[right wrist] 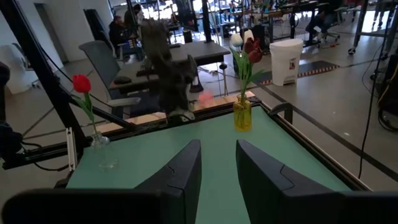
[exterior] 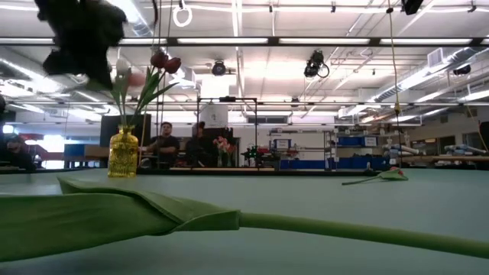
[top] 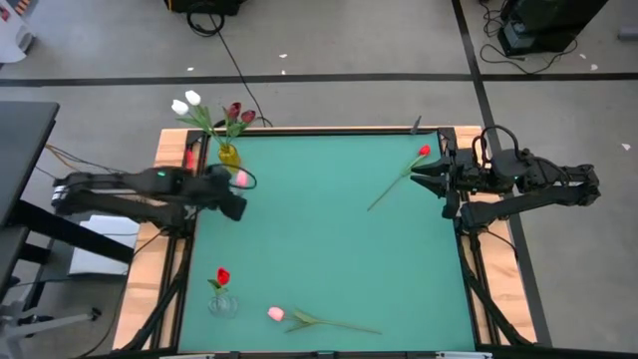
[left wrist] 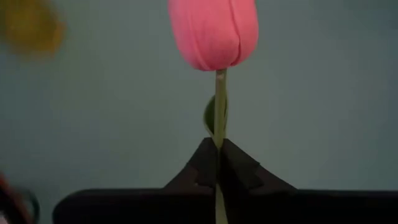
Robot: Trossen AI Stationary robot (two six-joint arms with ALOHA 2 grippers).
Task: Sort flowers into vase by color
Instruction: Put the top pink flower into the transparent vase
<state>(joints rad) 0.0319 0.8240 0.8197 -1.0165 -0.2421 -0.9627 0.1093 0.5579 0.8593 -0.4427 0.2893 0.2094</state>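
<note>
My left gripper (top: pixel 233 183) is shut on a pink tulip (left wrist: pixel 214 31) and stands high, just near of the yellow vase (top: pixel 228 156) at the far left. That vase holds white and dark maroon tulips (exterior: pixel 157 65). A clear vase (top: pixel 221 302) at the near left holds a red tulip. A second pink tulip (top: pixel 277 314) lies flat by the near edge. A red tulip (top: pixel 424 153) lies flat at the far right. My right gripper (top: pixel 419 180) is open and empty, just near of that red tulip's head. My left gripper pinches the pink tulip's thin green stem (left wrist: pixel 219 138) between its two fingertips, a short way below the bud. The fingers come from the table's left and the stem runs along them, with the bud sticking out past the tips. The tulip is lifted clear of the table.
The green mat (top: pixel 329 249) is bare in its middle. The lying pink tulip's broad leaf (exterior: pixel 114 214) fills the front of the low view. People sit in the room beyond the far edge (exterior: pixel 164 141). Wooden rails border the mat left and right.
</note>
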